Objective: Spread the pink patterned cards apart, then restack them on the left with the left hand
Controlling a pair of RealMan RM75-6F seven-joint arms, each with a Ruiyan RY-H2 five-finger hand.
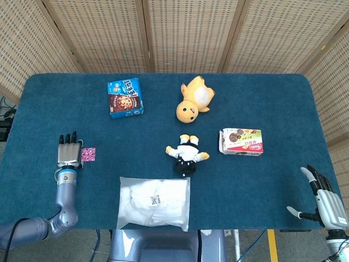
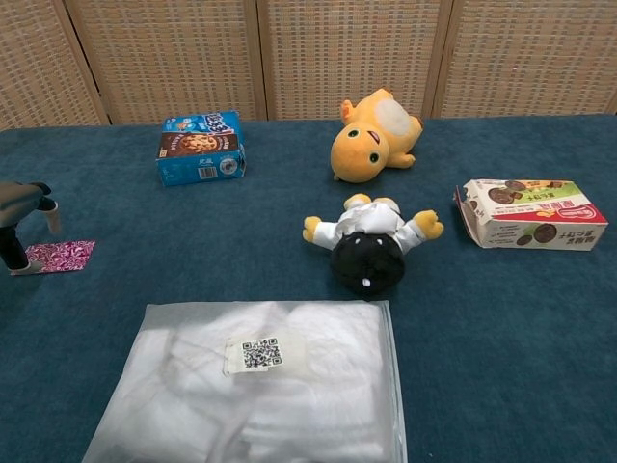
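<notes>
The pink patterned cards (image 1: 88, 154) lie flat on the blue cloth at the table's left side; in the chest view the cards (image 2: 61, 256) look like one thin flat layer. My left hand (image 1: 67, 155) is just left of them, fingers stretched out and apart, holding nothing. In the chest view my left hand (image 2: 19, 220) shows only at the frame's left edge, with a dark fingertip at the cards' left edge. Off the table's front right corner, my right hand (image 1: 323, 201) hovers with its fingers spread and empty.
A white plastic bag (image 1: 154, 202) lies at the front centre. A small black-and-white plush (image 1: 186, 154) and a yellow plush (image 1: 194, 99) sit mid-table. A blue cookie box (image 1: 125, 97) stands at the back left, a snack box (image 1: 241, 141) at the right.
</notes>
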